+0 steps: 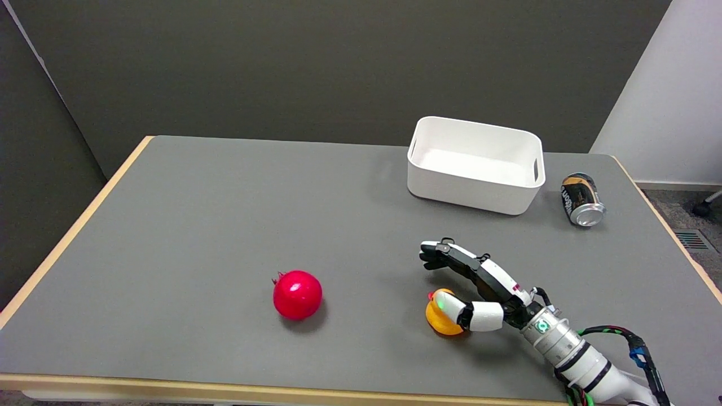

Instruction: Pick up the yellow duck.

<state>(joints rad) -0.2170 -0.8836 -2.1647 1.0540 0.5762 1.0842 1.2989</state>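
The yellow duck sits on the grey table, right of centre and near the front edge. My right hand reaches in from the lower right and hovers over it. The thumb lies against the duck's right side and top. The other fingers stretch out up and to the left, well beyond the duck and not touching it. Nothing is enclosed in the hand, and the duck still rests on the table.
A red pomegranate lies to the duck's left. A white empty bin stands at the back right, with a tipped drink can to its right. The table's right edge runs close behind the arm.
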